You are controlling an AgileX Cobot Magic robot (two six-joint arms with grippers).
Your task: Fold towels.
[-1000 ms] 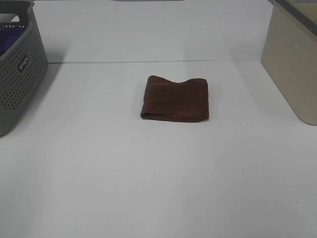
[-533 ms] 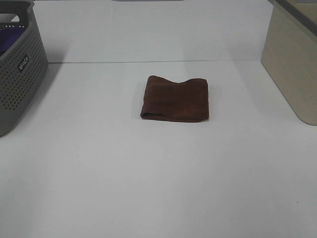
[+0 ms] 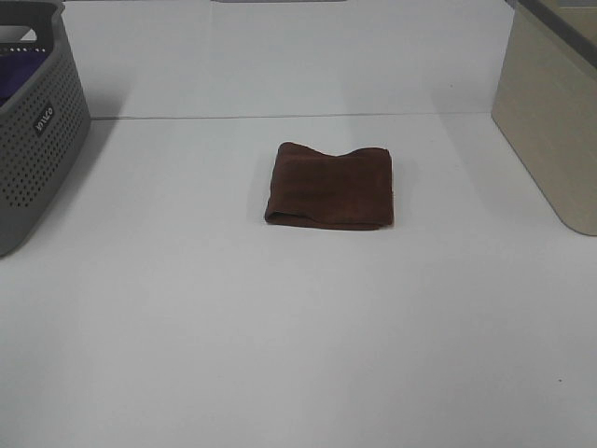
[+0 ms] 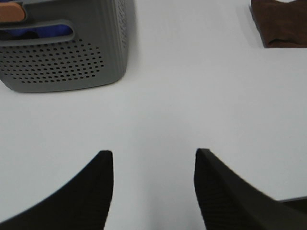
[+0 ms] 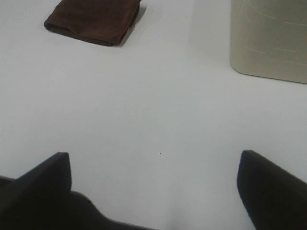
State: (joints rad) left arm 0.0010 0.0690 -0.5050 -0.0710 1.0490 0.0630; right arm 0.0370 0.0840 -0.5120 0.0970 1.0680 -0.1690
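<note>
A dark reddish-brown towel (image 3: 329,186) lies folded into a small rectangle at the middle of the white table (image 3: 280,327). It also shows in the left wrist view (image 4: 283,21) and in the right wrist view (image 5: 93,19). No arm or gripper shows in the exterior high view. My left gripper (image 4: 151,158) is open and empty over bare table, well away from the towel. My right gripper (image 5: 156,158) is open wide and empty, also well away from the towel.
A grey perforated basket (image 3: 33,121) stands at the left edge with something blue-purple inside; it shows in the left wrist view (image 4: 62,52) too. A beige bin (image 3: 555,112) stands at the right edge, also in the right wrist view (image 5: 268,38).
</note>
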